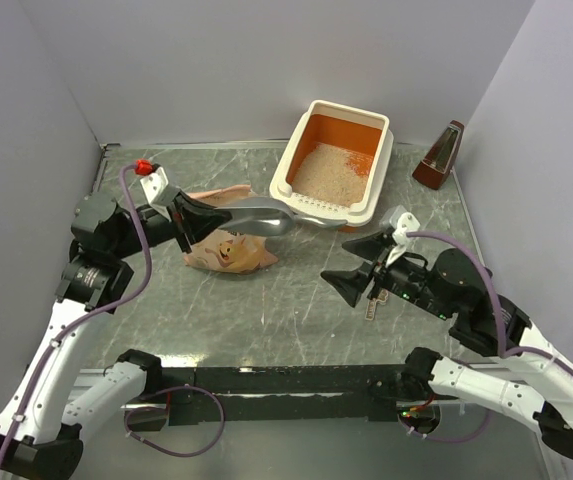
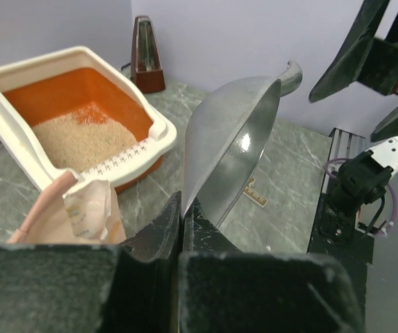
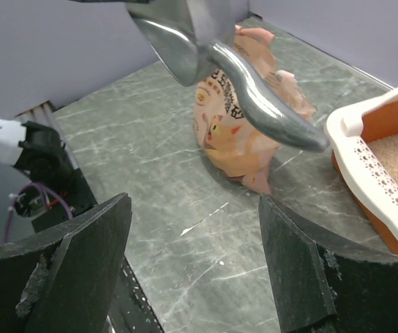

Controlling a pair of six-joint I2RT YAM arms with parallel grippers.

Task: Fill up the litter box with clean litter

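The litter box (image 1: 288, 172) stands at the back of the table, cream-rimmed and orange inside, with clean litter (image 1: 330, 171) spread over its floor. The left wrist view shows the box (image 2: 1, 72) and litter (image 2: 80, 139) at upper left. My left gripper (image 1: 202, 216) is shut on the front lip of a grey metal scoop (image 1: 258, 214), whose bowl (image 2: 230, 142) is turned on edge with no litter inside. The scoop's handle end hangs just short of the box's near rim (image 3: 365, 121). My right gripper (image 1: 334, 263) stands open over bare table (image 3: 195, 208), holding nothing.
A peach-pink cat-print bag (image 1: 231, 250) lies crumpled under the scoop, left of the box (image 3: 244, 139). A brown metronome-shaped object (image 1: 441, 155) stands at the back right corner. A small flat tag (image 1: 371, 306) lies on the table under my right gripper. Grey walls enclose three sides.
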